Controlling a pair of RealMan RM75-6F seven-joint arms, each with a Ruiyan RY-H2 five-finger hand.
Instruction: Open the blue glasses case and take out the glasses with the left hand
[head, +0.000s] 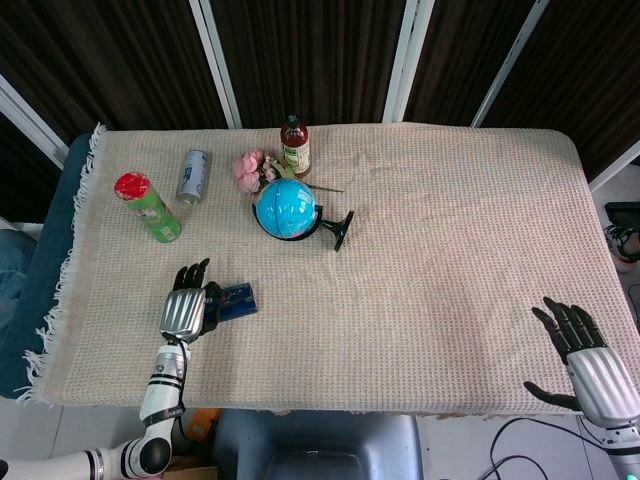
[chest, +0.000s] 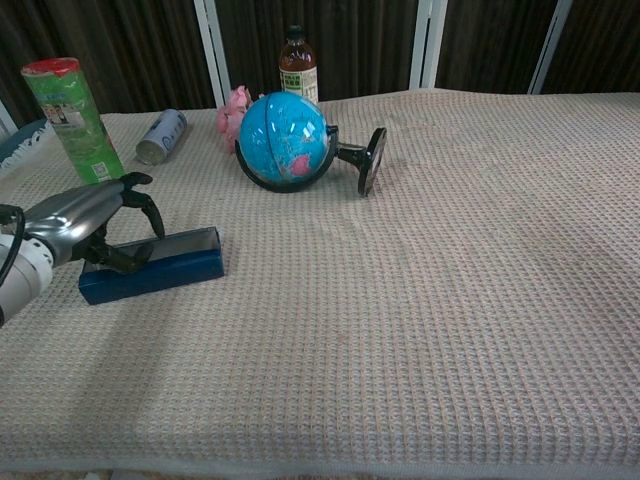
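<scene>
opening blue glasses case (chest: 152, 271): left hand (chest: 88, 222), fingers apart.

The case (chest: 152, 270) is a long, narrow blue box lying flat on the cloth near the table's front left, its long side running roughly left to right, a little askew. In the chest view its top looks light grey and silvery along its length. The glasses cannot be made out. The left hand (chest: 85, 222) covers its left end (head: 232, 300).
</scene>
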